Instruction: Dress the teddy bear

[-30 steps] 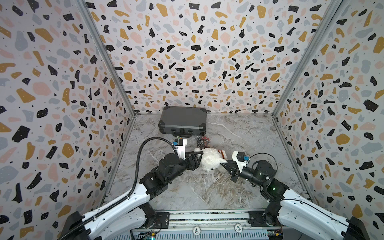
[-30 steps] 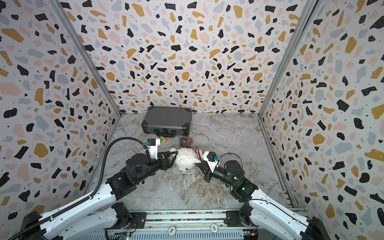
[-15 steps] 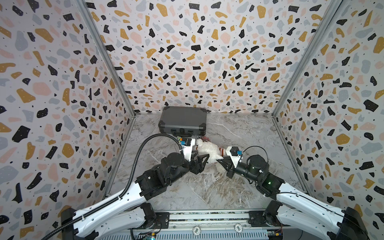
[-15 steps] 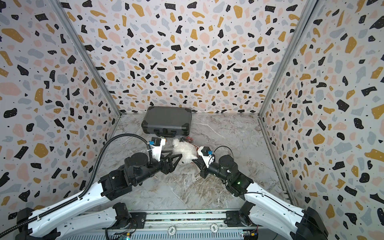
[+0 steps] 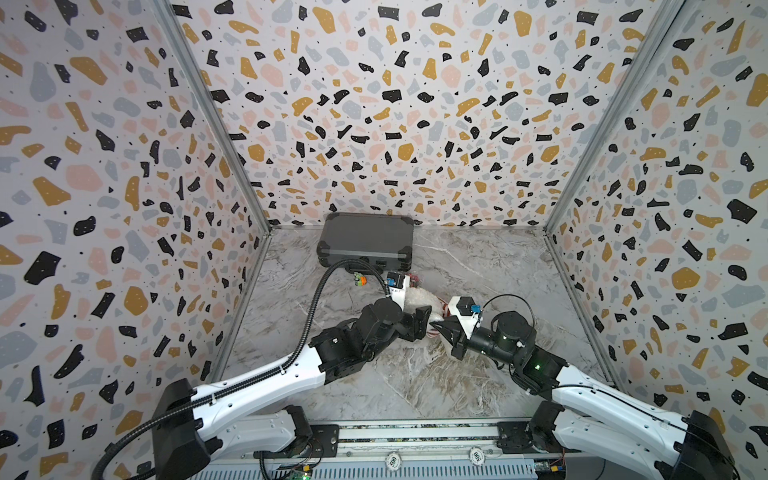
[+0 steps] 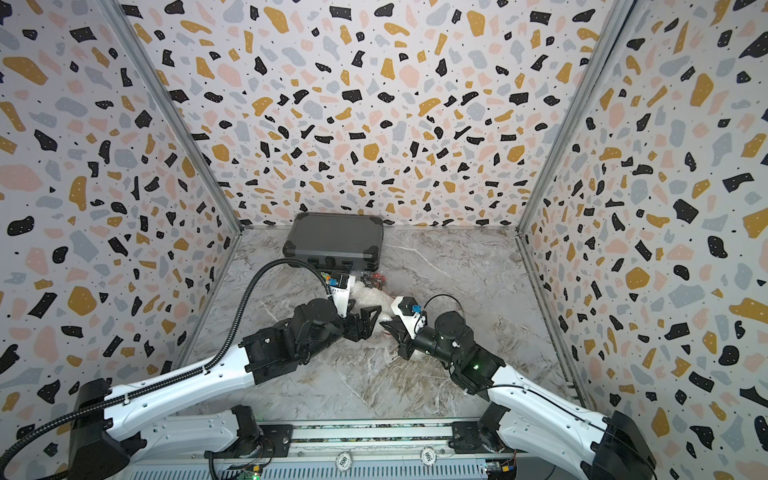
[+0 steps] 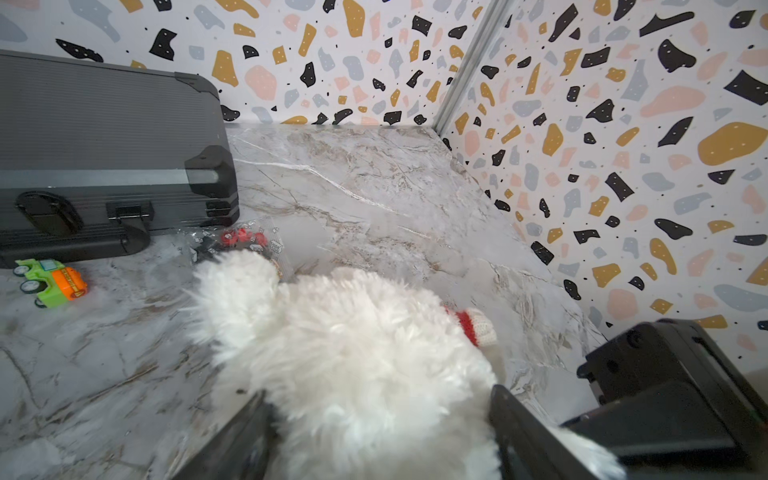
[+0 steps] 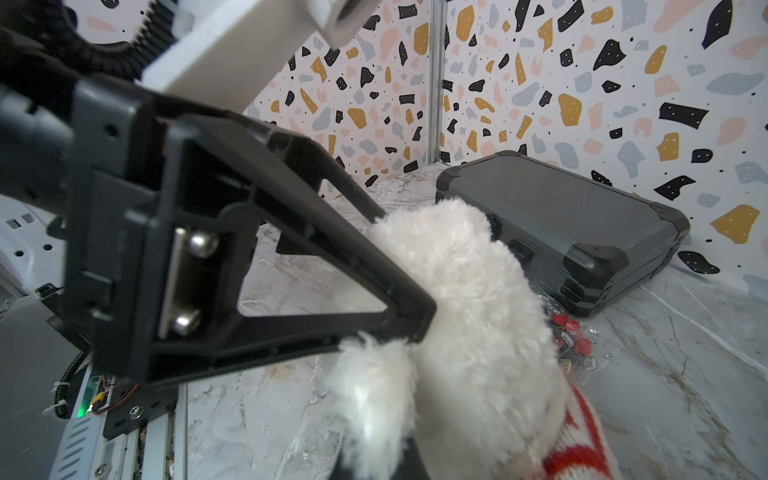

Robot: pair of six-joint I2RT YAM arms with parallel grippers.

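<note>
The white fluffy teddy bear [image 5: 417, 297] is held up over mid-table between both grippers, in both top views. A red-and-white knitted garment [image 8: 575, 446] sits on one end of it, and a cuff [image 7: 473, 328] shows on its far side. My left gripper [image 7: 380, 415] is open, and its fingers [image 7: 513, 424] straddle the bear's [image 7: 353, 357] body with fur brushing both. In a top view it sits at the bear's near left [image 5: 419, 318]. My right gripper [image 5: 436, 328] is shut at the striped knit edge. In its wrist view, fur drapes over the tips [image 8: 376, 465] and hides the grip.
A closed grey case [image 5: 365, 241] lies against the back wall. In front of it are a green-and-orange toy truck [image 7: 50, 282] and a clear bag of small red and dark pieces [image 7: 245, 241], just beyond the bear. Patterned walls enclose three sides.
My left arm has shifted to the right, nearer the right gripper. My left gripper's jaws have spread wider around the bear. The right stays shut.
</note>
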